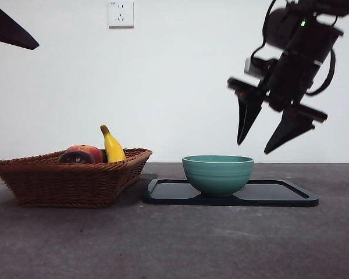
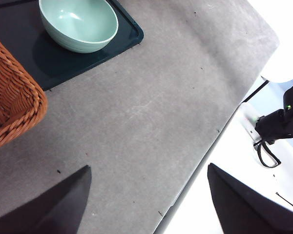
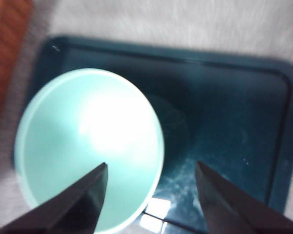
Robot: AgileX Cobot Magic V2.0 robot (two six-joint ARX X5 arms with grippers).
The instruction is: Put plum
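The plum (image 1: 75, 157), dark maroon with a greyish end, lies in the wicker basket (image 1: 70, 183) at the left, beside a red-orange fruit (image 1: 88, 151) and a banana (image 1: 112, 146). My right gripper (image 1: 265, 145) is open and empty, hanging in the air above and just right of the teal bowl (image 1: 217, 173). In the right wrist view its jaws (image 3: 151, 195) stand apart over the bowl (image 3: 88, 146), which is blurred. My left gripper (image 2: 149, 195) is open and empty, high over bare table; in the front view it shows only as a black tip (image 1: 9, 26) at the top left.
The bowl stands on a dark tray (image 1: 279, 195) right of the basket. The left wrist view shows the bowl (image 2: 79, 22), the tray (image 2: 122, 41), a basket corner (image 2: 10, 97) and the table's edge (image 2: 224, 131).
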